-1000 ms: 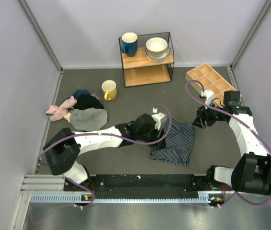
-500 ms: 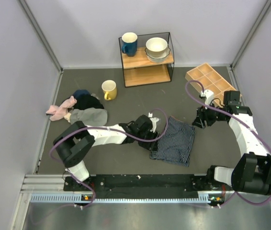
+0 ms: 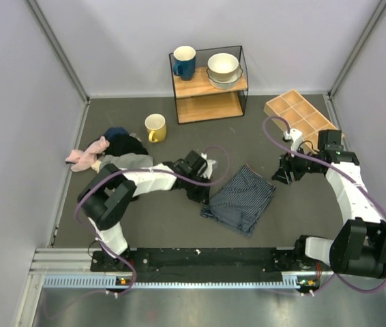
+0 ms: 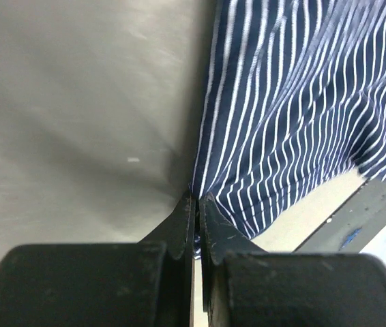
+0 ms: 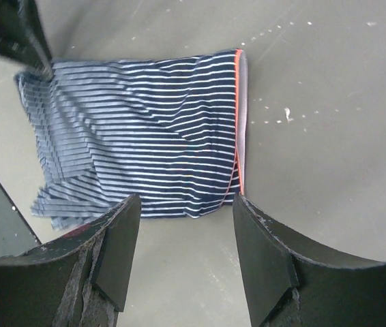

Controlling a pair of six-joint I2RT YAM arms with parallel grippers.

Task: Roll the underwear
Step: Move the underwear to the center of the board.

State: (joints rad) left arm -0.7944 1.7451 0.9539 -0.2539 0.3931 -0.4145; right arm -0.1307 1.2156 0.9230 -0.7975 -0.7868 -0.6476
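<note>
On the dark counter (image 3: 179,225), near the middle, lies the underwear (image 3: 239,199). It is blue with thin white stripes and is spread out mostly flat, with some wrinkles. The left hand (image 3: 204,194) is down at its left edge. Its two fingers (image 4: 179,231) are pinched tight together, and the edge of the striped cloth is caught between the tips. The right hand (image 3: 283,174) hangs just off the right side of the underwear and does not touch it. Its fingers (image 5: 114,252) stand partly apart with nothing between them. A pile of cloths (image 3: 114,150) lies well off to the left.
</note>
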